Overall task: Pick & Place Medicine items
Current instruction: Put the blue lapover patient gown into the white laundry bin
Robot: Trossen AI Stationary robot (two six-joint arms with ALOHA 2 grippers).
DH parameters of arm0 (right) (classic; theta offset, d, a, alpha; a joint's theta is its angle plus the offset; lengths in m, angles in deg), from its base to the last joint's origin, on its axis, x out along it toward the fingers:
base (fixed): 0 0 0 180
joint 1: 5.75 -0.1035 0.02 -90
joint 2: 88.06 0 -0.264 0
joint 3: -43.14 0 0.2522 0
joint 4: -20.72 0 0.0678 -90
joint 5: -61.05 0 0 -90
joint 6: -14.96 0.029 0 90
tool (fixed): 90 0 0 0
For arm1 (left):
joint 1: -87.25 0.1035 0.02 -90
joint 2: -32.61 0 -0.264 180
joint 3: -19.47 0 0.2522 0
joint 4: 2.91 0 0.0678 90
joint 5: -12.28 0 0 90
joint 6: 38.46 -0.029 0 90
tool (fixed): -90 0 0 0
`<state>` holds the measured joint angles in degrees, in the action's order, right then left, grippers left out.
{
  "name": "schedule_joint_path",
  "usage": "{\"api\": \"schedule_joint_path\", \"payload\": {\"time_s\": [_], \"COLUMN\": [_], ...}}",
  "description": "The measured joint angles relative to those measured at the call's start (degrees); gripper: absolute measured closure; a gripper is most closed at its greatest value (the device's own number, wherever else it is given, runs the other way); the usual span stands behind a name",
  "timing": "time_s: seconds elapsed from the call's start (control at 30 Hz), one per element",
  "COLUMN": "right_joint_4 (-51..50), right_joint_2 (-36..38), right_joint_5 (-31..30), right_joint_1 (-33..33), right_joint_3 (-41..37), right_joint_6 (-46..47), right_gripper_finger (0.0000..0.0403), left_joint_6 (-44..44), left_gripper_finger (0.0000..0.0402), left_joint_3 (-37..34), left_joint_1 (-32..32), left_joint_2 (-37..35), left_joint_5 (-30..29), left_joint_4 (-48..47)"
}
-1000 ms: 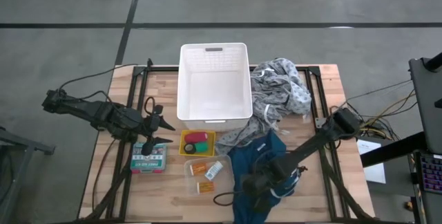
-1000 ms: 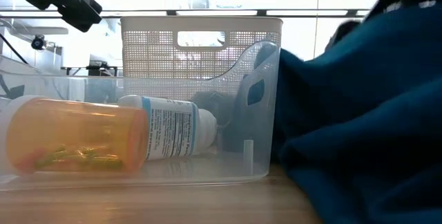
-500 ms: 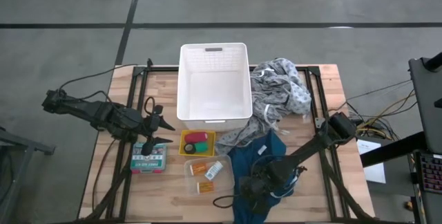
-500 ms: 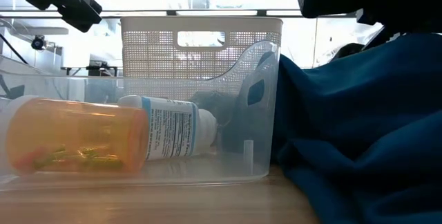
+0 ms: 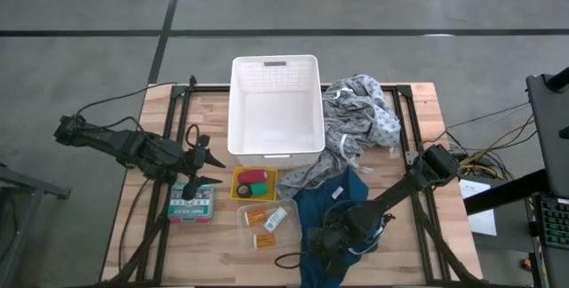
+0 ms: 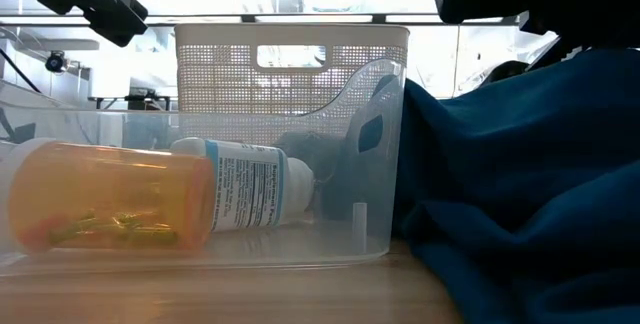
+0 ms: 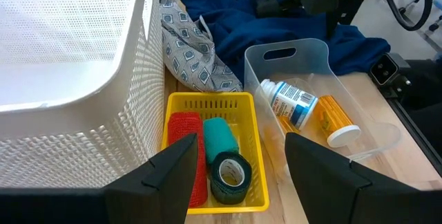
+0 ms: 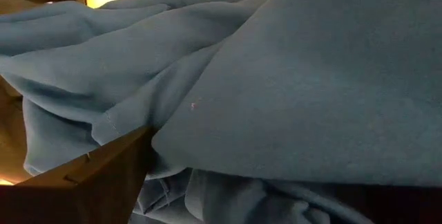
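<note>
orange pill bottle [image 7: 336, 118] lies in clear bin [image 7: 387, 135] w/ white bottle [image 7: 291, 102]. light, rigid, slick; grip mid-body. left gripper [image 7: 237, 175] half-spread, empty, left of yellow basket [image 7: 215, 100] beside bin. right gripper [image 5: 322, 242] agape on blue cloth [image 5: 342, 195].

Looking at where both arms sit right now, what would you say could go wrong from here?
The right gripper, jaws wide, is pressed into the blue cloth; closing may grab fabric, and lifting could drag it against the clear bin touching it, shifting the white bottle and orange pill bottle.

The left gripper hangs open to the left of the yellow basket, close beside the white basket; a descent might clip that wall.
</note>
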<state>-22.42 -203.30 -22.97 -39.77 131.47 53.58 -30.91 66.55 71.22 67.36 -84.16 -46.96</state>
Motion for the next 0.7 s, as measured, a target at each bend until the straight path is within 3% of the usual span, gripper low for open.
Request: {"api": "schedule_joint_path", "payload": {"time_s": [0.7], "right_joint_4": [0.6], "right_joint_2": [0.0], "right_joint_5": [-2.7], "right_joint_1": [-0.4], "right_joint_3": [-0.1], "right_joint_6": [-3.2], "right_gripper_finger": [0.0009], "left_joint_6": [0.0], "left_gripper_finger": [0.0176], "left_joint_3": [0.0], "left_joint_1": [0.0], "left_joint_2": [0.0], "left_joint_5": [0.0], "left_joint_4": [0.0]}}
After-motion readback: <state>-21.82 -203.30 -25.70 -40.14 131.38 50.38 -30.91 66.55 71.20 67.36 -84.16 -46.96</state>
